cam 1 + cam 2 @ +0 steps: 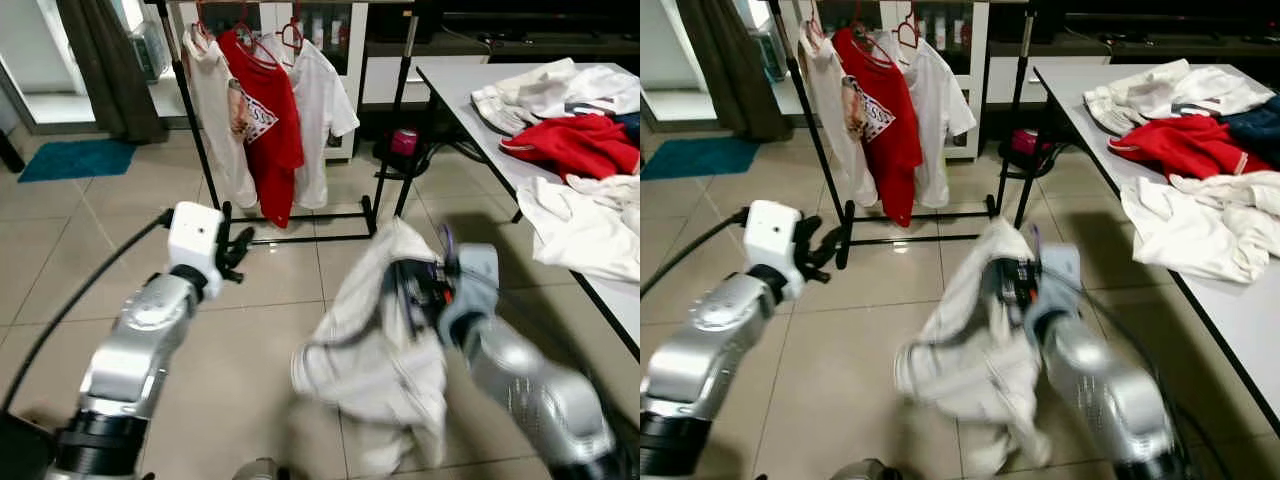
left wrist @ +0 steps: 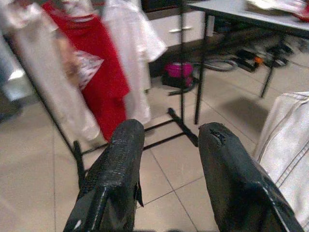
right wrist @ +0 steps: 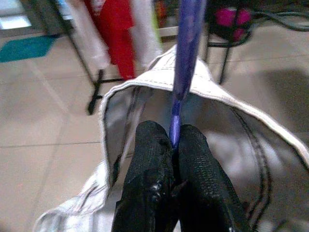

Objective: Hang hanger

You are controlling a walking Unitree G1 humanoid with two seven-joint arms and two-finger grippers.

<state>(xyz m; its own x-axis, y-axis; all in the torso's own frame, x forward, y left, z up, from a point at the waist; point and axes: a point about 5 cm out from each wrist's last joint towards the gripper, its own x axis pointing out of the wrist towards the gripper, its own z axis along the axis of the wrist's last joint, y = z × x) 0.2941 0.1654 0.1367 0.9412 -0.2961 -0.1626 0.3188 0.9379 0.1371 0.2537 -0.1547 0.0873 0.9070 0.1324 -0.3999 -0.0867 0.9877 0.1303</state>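
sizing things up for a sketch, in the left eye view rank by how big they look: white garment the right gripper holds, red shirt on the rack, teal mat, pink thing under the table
1. white garment, though nearness to the camera inflates it
2. red shirt
3. teal mat
4. pink thing

Pale beige tiled floor [image 1: 250,330] with thin dark grout lines, glossy under daylight from the far left. Teal mat [image 1: 75,158] on the tiles there, beside a dark curtain [image 1: 105,65]. White cabinet [image 1: 340,60] against the far wall, behind a black rack [image 1: 300,235] standing on two floor bars. Grey counter [image 1: 470,95] along the right on black legs, heaped with white and red clothes [image 1: 570,140]. Pink object [image 1: 404,142] and dark cables on the floor under its far end.
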